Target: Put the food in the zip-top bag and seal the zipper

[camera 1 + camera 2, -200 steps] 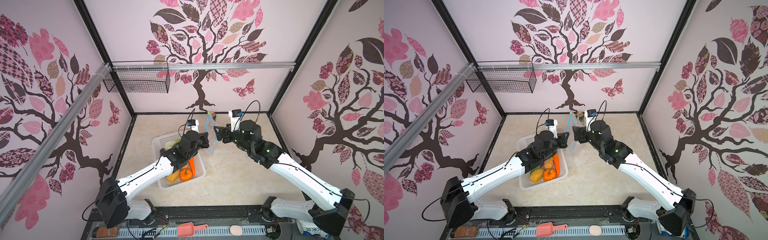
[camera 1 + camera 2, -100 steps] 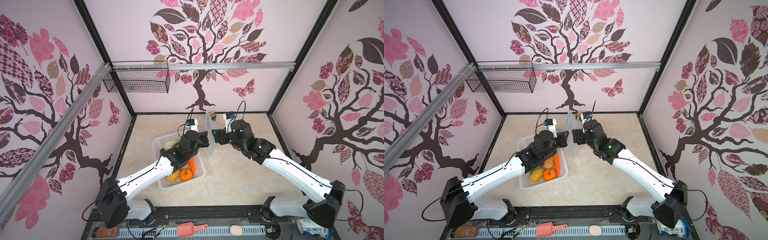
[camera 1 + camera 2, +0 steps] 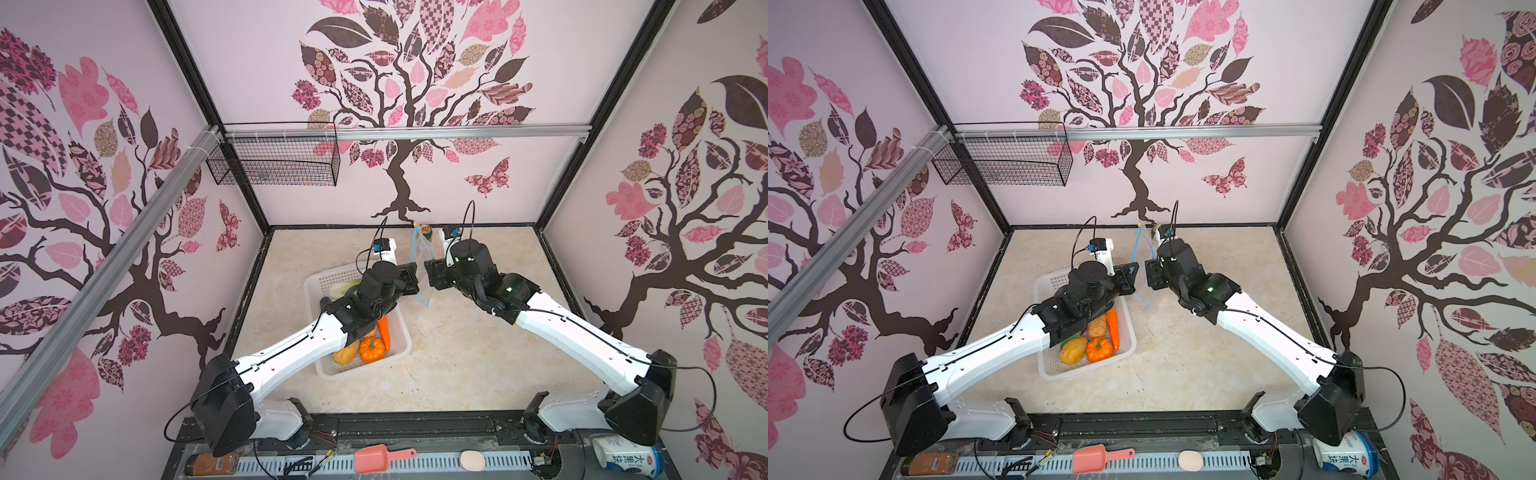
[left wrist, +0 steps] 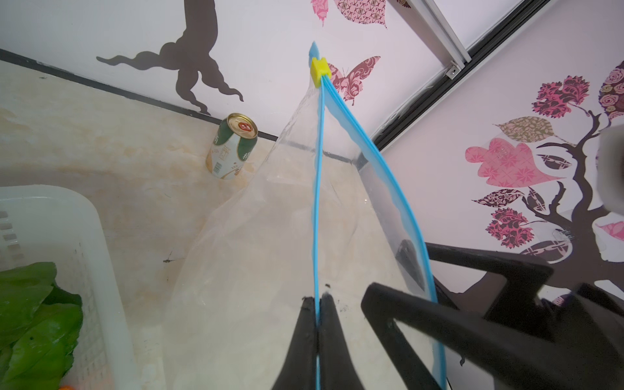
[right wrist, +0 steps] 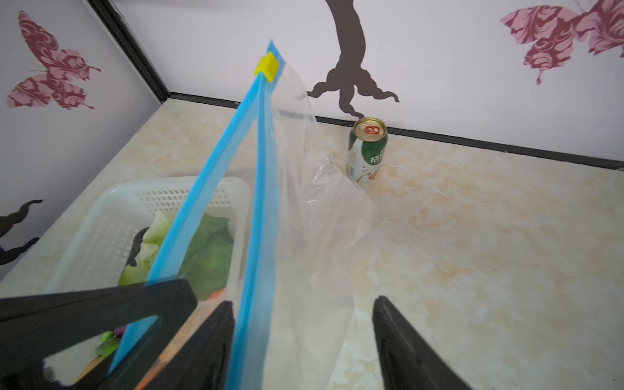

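While aloft, left gripper [image 4: 317,300] tight on zipper [image 4: 317,202].

Pale pink walls [image 3: 257,62] carried a dark brown tree decal with pink patterned leaves [image 3: 401,187] and a maroon butterfly decal [image 3: 488,180]. A black wire-mesh basket [image 3: 274,166] hung from a silver aluminium rail [image 3: 457,132]. The beige marbled floor [image 3: 478,365] lay evenly lit.

The zip-top bag [image 4: 243,270] is thin, clear, glossy plastic film, crinkled; its zipper [image 4: 317,202] is a smooth blue plastic strip. The basket [image 5: 111,216] is white perforated plastic, the can [image 4: 233,148] glossy printed metal, the bench [image 5: 489,236] smooth and marble-patterned.
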Controlling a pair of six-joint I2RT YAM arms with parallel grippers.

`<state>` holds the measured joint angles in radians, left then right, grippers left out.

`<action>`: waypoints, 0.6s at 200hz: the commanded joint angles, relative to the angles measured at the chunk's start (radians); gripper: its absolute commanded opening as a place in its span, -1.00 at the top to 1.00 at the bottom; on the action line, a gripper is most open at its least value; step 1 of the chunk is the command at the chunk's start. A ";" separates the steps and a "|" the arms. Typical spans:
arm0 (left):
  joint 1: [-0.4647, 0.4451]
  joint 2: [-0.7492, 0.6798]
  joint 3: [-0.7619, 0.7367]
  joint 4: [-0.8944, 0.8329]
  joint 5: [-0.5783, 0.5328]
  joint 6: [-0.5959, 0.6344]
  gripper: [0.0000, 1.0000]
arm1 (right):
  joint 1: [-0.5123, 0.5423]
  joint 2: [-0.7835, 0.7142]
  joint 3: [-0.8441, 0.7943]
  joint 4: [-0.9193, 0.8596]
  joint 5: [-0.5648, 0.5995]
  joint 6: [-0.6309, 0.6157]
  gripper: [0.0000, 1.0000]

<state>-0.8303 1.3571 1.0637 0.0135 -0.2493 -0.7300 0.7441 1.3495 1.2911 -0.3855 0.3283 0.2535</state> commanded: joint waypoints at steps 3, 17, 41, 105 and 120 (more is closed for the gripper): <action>-0.003 0.002 -0.021 0.006 0.004 0.005 1.00 | 0.003 -0.023 0.039 -0.050 0.096 -0.016 0.05; -0.004 0.009 -0.012 0.005 0.012 0.001 1.00 | 0.002 -0.038 0.034 -0.063 0.124 -0.024 0.28; -0.006 0.021 0.011 0.002 0.044 -0.007 1.00 | 0.003 -0.060 0.026 -0.086 0.157 -0.032 0.80; -0.006 0.089 0.118 0.038 0.309 -0.050 1.00 | 0.002 -0.224 0.031 -0.130 0.284 -0.172 1.00; -0.006 0.120 0.119 0.067 0.358 -0.075 1.00 | 0.003 -0.256 0.038 -0.145 0.243 -0.175 1.00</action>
<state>-0.8322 1.4334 1.1393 0.0280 -0.0185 -0.7624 0.7441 1.1728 1.2915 -0.4973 0.5587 0.1268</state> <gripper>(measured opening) 0.051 0.045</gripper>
